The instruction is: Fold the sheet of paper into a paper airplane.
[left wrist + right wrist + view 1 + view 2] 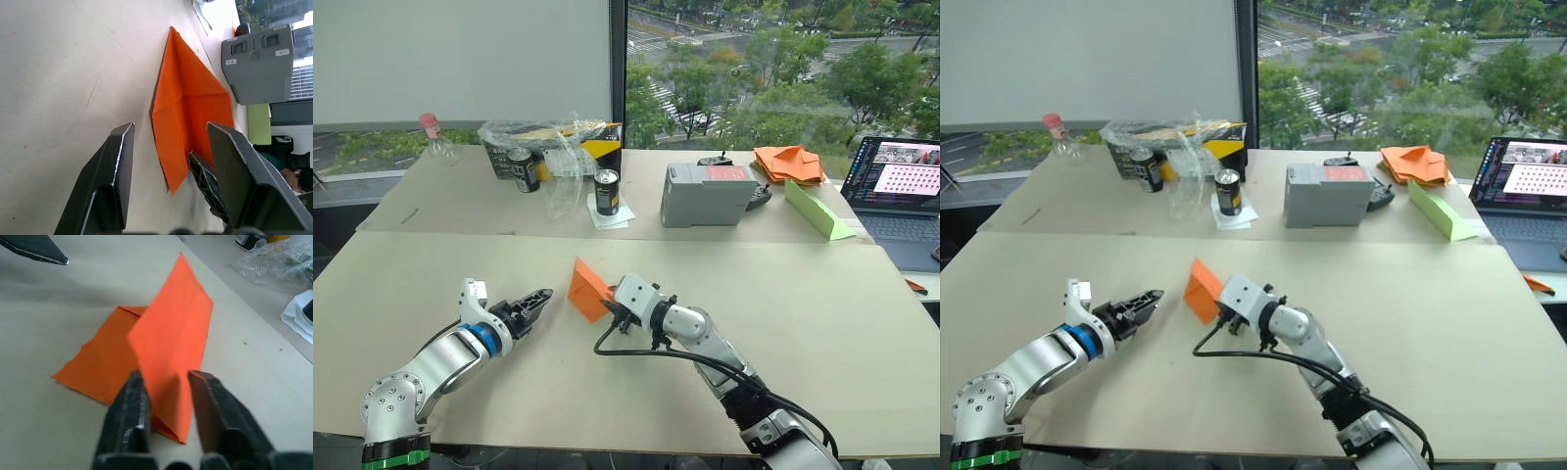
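Right hand [168, 382] is closing around one raised flap of the sheet [588, 288], fingers not yet shut on the orange paper, which stands tilted while the other flap lies flat on the near surface [822, 313]. Left hand [540, 299] sits just beside the sheet, on the side away from the right hand, fingers spread and holding nothing, tips aimed at the paper.

Well beyond both hands, on the far surface: one dark box [548, 147] draped in crumpled clear plastic, contents I cannot make out. Two cans, one [523, 168] by the box, one [607, 191] standing on a white napkin. One bottle [434, 137] with a pink cap, standing upright. One grey device [707, 193]. One heap [789, 164] of orange pieces, number unclear, and one green wedge [817, 210] next to it. One laptop [896, 186], lid up, far out past the right hand.
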Controlling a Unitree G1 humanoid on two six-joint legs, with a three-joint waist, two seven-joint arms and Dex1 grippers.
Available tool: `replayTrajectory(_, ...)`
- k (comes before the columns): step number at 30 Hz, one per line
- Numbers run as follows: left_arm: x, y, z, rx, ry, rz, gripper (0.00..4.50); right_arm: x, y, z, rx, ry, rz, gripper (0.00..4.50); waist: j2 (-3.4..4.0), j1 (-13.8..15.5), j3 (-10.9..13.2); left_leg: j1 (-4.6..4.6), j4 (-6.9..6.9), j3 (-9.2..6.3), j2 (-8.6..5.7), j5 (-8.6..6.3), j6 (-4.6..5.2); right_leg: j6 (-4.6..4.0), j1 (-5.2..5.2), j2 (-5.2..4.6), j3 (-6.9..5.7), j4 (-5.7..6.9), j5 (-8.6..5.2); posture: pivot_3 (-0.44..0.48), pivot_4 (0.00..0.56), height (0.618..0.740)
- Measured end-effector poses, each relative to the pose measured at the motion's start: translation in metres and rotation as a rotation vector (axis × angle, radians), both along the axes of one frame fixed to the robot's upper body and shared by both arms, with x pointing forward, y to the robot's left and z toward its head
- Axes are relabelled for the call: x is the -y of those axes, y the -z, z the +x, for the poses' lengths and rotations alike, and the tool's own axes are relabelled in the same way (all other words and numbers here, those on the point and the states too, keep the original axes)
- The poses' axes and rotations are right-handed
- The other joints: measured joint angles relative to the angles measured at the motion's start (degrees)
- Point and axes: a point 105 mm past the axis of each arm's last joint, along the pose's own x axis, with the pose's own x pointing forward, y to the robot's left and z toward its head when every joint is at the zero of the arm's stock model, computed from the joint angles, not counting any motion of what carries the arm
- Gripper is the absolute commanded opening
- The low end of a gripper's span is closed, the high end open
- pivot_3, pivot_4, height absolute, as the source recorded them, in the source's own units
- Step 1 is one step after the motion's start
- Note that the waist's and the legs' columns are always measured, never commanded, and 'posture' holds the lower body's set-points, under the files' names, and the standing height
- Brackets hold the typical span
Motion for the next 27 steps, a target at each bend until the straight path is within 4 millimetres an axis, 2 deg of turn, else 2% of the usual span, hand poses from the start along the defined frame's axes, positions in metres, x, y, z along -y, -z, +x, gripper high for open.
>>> replayTrajectory(1, 0.000, 0.000, 0.000, 0.002, -0.005, -0.002, 2.49, 0.000, 0.000, 0.000, 0.001, 0.001, -0.001, 0.10, 0.00, 0.00, 0.00, 0.00, 0.00, 0.00, 0.00, 0.00, 0.00, 0.00, 0.00, 0.00, 0.00, 0.00, 0.00, 0.000, 0.150, 0.740)
replayTrajectory(2, -0.001, -0.001, 0.001, 0.003, -0.007, -0.003, 2.49, 0.000, 0.000, 0.000, 0.005, 0.003, -0.004, 0.04, 0.00, -0.01, 0.00, 0.00, 0.00, 0.00, 0.00, 0.00, 0.00, 0.00, 0.00, 0.00, 0.00, 0.00, 0.00, 0.000, 0.150, 0.740)
replayTrajectory(8, 0.000, 0.000, 0.001, 0.002, -0.006, -0.003, 2.49, 0.001, -0.002, 0.001, 0.044, -0.005, -0.026, 0.04, 0.00, 0.00, 0.00, 0.00, 0.00, 0.00, 0.00, 0.00, 0.00, 0.00, 0.00, 0.00, 0.00, 0.00, 0.00, 0.000, 0.150, 0.740)
replayTrajectory(16, 0.001, -0.001, 0.000, 0.008, 0.001, -0.002, 2.49, 0.023, -0.014, 0.005, 0.130, -0.045, -0.076, 0.04, 0.00, 0.05, 0.00, -0.01, 0.00, 0.02, -0.01, 0.00, -0.01, 0.00, 0.02, 0.00, 0.01, -0.03, 0.00, 0.000, 0.150, 0.740)
replayTrajectory(22, 0.000, 0.000, -0.002, 0.008, 0.005, -0.004, 2.49, 0.051, -0.031, -0.005, 0.158, -0.174, -0.104, 0.04, 0.00, 0.07, 0.00, 0.01, 0.00, 0.03, 0.00, -0.06, 0.11, 0.00, 0.08, 0.00, 0.01, -0.08, 0.00, 0.000, 0.150, 0.740)
replayTrajectory(27, 0.002, -0.001, -0.002, 0.014, 0.015, -0.011, 2.49, 0.054, -0.038, -0.026, 0.111, -0.313, -0.058, 0.04, 0.00, 0.00, 0.00, 0.01, -0.01, 0.03, 0.02, -0.09, 0.16, 0.00, 0.09, 0.01, 0.01, -0.09, 0.00, 0.000, 0.150, 0.740)
